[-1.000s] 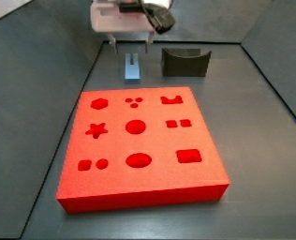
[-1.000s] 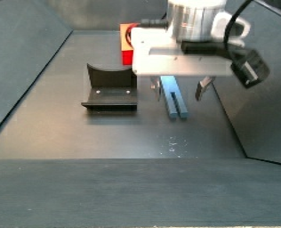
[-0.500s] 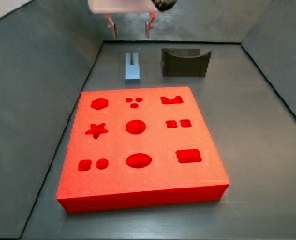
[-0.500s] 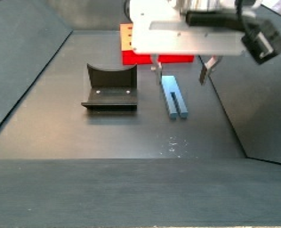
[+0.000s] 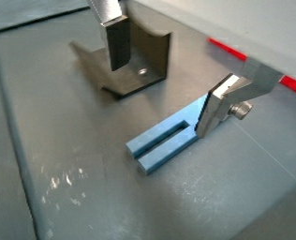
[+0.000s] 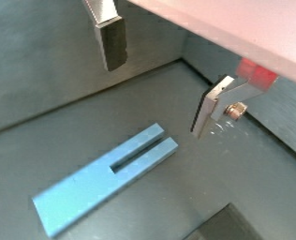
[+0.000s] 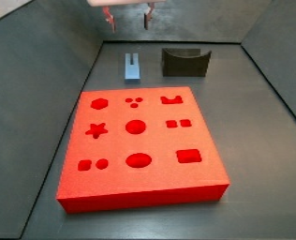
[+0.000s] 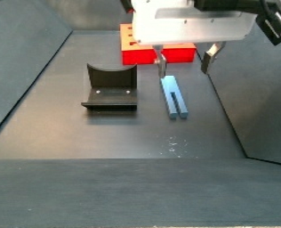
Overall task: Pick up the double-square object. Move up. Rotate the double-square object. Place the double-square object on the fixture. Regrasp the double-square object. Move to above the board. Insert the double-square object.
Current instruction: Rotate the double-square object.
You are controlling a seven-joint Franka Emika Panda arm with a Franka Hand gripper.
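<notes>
1. So, as the frames stand, nothing of your task reads as done: the double-square object (image 8: pixel 174 95) lies flat on the dark floor, unheld, and the pick is yet to be made.
2. The gripper (image 8: pixel 183 61) hangs well above the bar, its fingers (image 5: pixel 117 42) spread wide with only air between the pads. In both wrist views the bar sits below the gap, not touching either plate.
3. Location: in a side view the bar lies just beside the fixture (image 8: pixel 109 86), clear of it, and near the far edge of the board (image 7: pixel 140 142).
4. Everything is left, by my judgement: grasp, lift, rotate, set on the fixture, regrasp, carry over the board, insert.
5. Look of the piece: slim, pale blue-grey, elongated, with a lengthwise groove or slot visible on its upper face (image 6: pixel 107 175). Edges appear square and clean. The fixture's notch (image 5: pixel 136 58) is empty.
6. You can tell from these views which recess in the board the bar belongs to.
</notes>
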